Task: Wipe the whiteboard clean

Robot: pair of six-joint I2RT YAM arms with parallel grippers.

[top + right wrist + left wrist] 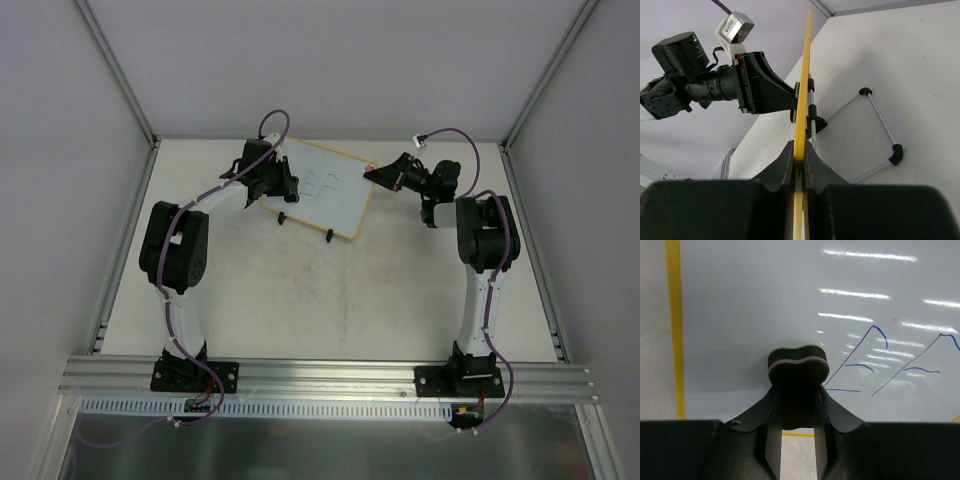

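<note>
My left pincer (798, 390) is pinching a small dark eraser (798, 369) with a green back. My right pincer (800, 156) is pressed together on the yellowish rim of the whiteboard (325, 190).

The main risk, as I judge it, is the board itself. It stands on a thin wire stand (880, 125), so a hard sideways stroke from my left could twist it in my right grip. The same stroke could skid its 2 black feet across the table (300, 300). My right hold is only on the thin rim, and a slip there could let the board tip over. The eraser might also turn between my fingers under uneven pressure, and then bare finger would scrape the surface. From my left wrist view I cannot quite tell whether the pad lies flat on the board or on only 1 edge.

The whiteboard stands at the far middle of the table, between my 2 pincers, tilted with its face toward the near side. Its surface is glossy white with streaks of reflected light. Thin, angular blue marks (875, 360) sit just right of the eraser, unwiped. The area left of the pad looks clean.
</note>
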